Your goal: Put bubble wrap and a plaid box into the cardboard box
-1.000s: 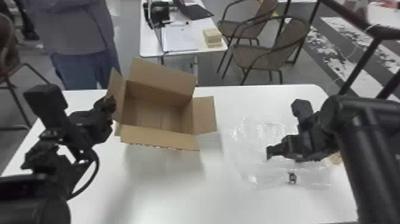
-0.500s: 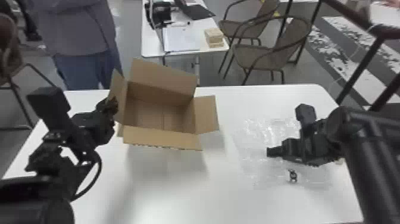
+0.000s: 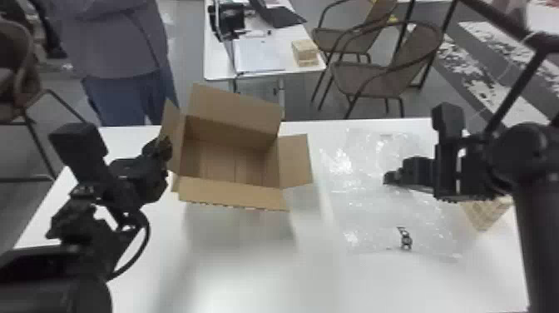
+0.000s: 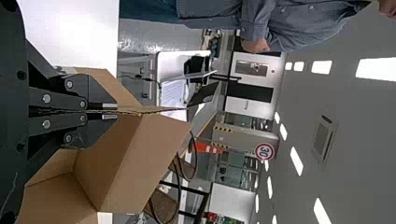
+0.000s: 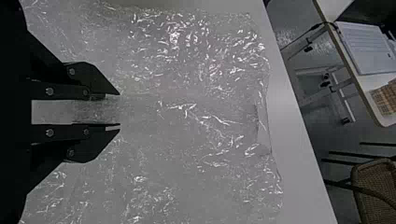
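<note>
The left tool (image 4: 116, 112) pinches a flap (image 3: 171, 120) of the box (image 3: 233, 193). The right tool (image 5: 120, 110) is shut on the bubble wrap (image 5: 201, 140), which lies on the surface (image 3: 249, 274). The plaid box (image 3: 483, 214) is near it. I think it's time to lift the pinched wrap, then carry it to the box.

beside the matt brown cardboard box (image 3: 233, 193), the clear plastic bubble wrap (image 3: 349, 199) looks crinkled and glossy, on a smooth white worktop (image 3: 233, 266) with a soft sheen.
</note>
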Robot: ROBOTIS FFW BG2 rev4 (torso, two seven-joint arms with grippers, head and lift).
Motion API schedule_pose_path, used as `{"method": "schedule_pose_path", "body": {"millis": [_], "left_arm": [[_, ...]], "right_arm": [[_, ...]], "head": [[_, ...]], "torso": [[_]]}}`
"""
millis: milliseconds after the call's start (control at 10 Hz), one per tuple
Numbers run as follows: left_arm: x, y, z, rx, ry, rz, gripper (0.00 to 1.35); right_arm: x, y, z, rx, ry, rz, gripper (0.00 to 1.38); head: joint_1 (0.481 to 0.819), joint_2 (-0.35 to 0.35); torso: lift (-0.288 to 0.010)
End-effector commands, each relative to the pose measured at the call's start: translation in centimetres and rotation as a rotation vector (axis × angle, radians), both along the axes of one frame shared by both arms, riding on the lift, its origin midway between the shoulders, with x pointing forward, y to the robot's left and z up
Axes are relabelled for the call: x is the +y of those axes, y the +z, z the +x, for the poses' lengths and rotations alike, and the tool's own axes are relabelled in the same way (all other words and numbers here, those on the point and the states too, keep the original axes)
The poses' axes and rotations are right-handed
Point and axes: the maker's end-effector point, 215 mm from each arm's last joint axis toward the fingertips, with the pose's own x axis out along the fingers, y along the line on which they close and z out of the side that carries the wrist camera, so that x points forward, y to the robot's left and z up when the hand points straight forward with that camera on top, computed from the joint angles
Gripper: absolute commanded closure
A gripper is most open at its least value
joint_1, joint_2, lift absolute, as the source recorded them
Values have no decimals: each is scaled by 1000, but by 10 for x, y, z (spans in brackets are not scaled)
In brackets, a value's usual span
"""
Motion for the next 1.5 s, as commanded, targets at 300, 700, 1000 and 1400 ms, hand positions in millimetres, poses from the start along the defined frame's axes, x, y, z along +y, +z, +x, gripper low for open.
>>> {"method": "schedule_pose_path", "body": {"millis": [300,700,1000,1400], "left_arm": [[0,1,0,-3,2,-3,1220],[-2,2,0,-6,0,-2,1220],[-3,3,1,-7,-2,-2,1220],[-3,4,1,-10,-3,-2,1220]], "right_arm": [[66,117,7,-248,119,127,1004],[127,189,-11,-378,261,250,1004],[201,180,-19,-342,392,394,1004],[264,133,-16,-269,510,501,1004]], "head": [[682,38],[627,95],[609,148],[626,243]], "torso": [[-105],[-105],[-105],[-105]]}}
